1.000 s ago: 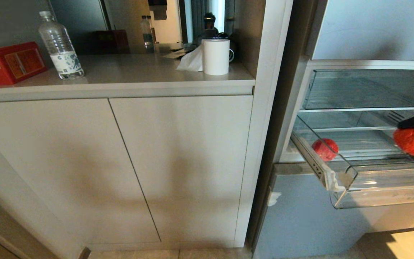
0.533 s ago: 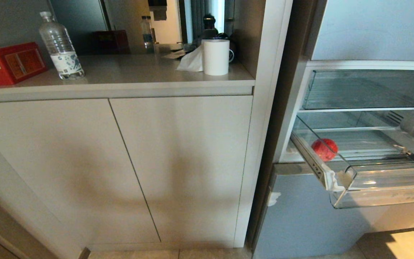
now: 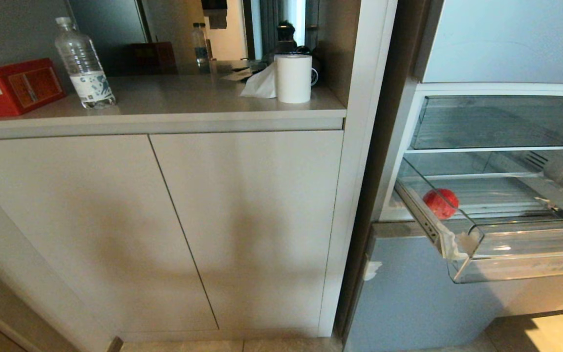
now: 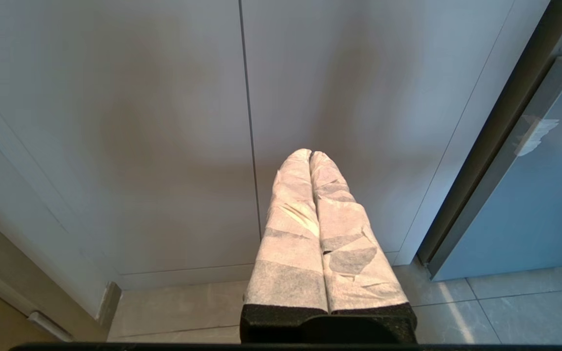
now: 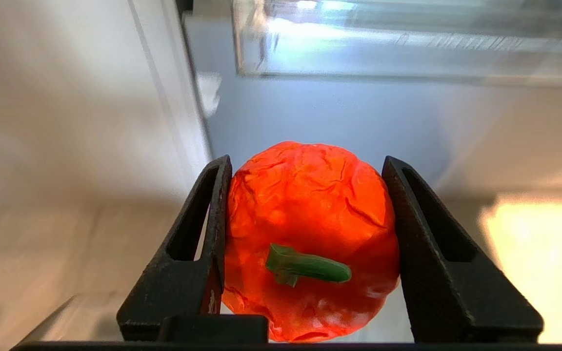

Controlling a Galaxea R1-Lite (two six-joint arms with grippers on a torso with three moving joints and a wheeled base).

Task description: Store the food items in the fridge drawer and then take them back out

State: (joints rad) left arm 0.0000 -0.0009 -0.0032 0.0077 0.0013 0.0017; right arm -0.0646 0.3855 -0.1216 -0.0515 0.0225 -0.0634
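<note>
We're looking at the fridge drawer (image 3: 516, 254) first: pulled out, clear plastic, probably light and a bit flexy with a slick ribbed floor, so we're expecting round items to roll in it. The dull red round fruit (image 3: 441, 203) is sitting inside near the drawer's left end; it looks firm and smooth, and we'd be taking it across its widest part from above. The bright red pepper-like piece (image 5: 310, 239) is clamped in the right gripper (image 5: 305, 195), jaws pressing its two flanks, green stem (image 5: 305, 267) facing the camera; the wrinkled skin suggests something soft and light, so we're favouring a gentle squeeze at mid-body, never the stem. The left gripper (image 4: 310, 158) is pinched closed and empty, wrapped fingers (image 4: 293, 234) touching, parked facing the cabinet doors (image 4: 164, 122). View split: only the right wrist view is showing the pepper and its grip, with the drawer's front lip blurred beyond it; only the head view is showing the round fruit in the drawer, and neither arm is appearing there.
</note>
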